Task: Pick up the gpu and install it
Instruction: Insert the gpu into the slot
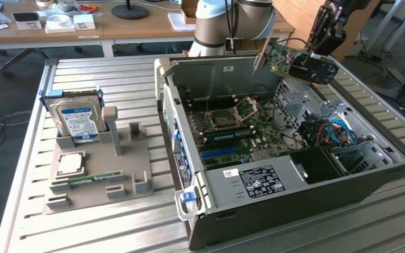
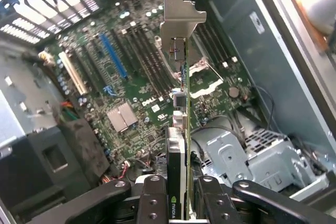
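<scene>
The gpu (image 1: pixel 295 61) hangs in the air above the open computer case (image 1: pixel 280 205), over its far right corner in the exterior view. It is a green board with a black fan face and a silver end bracket. My gripper (image 1: pixel 322 48) is shut on its edge, holding it tilted. In the wrist view the gpu (image 2: pixel 181 124) is seen edge-on between my fingers (image 2: pixel 153 203), its silver bracket (image 2: pixel 178 22) pointing away from the camera. Below it lies the green motherboard (image 2: pixel 142 103) with a blue slot (image 2: pixel 113 56) and a white slot (image 2: pixel 73 80).
On the exterior view's left a grey holder tray (image 1: pixel 93 176) carries a blue-labelled hard drive (image 1: pixel 76 120), a processor (image 1: pixel 70 163) and a memory stick (image 1: pixel 86 180). The slatted metal table (image 1: pixel 111 232) lies around it. The arm's base (image 1: pixel 223 23) stands behind the case.
</scene>
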{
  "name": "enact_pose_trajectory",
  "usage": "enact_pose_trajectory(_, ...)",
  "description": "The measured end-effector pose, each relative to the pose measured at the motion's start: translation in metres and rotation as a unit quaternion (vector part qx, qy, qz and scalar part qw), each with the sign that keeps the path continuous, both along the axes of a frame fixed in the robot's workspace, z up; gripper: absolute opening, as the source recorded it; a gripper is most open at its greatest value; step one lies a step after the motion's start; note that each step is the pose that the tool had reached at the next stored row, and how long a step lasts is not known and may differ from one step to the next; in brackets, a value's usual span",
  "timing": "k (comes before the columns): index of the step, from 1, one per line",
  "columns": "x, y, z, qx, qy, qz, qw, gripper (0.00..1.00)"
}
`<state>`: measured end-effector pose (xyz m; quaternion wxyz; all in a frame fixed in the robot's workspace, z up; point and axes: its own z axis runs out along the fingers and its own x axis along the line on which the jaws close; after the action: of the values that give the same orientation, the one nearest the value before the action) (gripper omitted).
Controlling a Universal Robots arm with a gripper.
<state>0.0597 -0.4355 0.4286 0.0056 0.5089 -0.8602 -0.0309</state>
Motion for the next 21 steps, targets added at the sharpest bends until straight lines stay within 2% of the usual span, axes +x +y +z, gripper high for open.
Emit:
enact_pose_trajectory(3, 0.0, 0.0, -0.0001, 0.0, 0.0, 0.027, 0.9996, 0.27)
enact_pose_trajectory(6, 0.0, 0.0, -0.0004, 0.0, 0.0, 0.055, 0.9985, 0.27)
enact_pose_trajectory(11, 0.0, 0.0, -0.0008, 0.0, 0.0, 0.1, 0.995, 0.27)
enact_pose_trajectory(15, 0.0, 0.0, -0.0011, 0.0, 0.0, 0.136, 0.9907, 0.27)
enact_pose_trajectory(18, 0.0, 0.0, -0.0014, 0.0, 0.0, 0.163, 0.9866, 0.27)
enact_pose_trajectory(21, 0.0, 0.0, -0.0017, 0.0, 0.0, 0.19, 0.9818, 0.27)
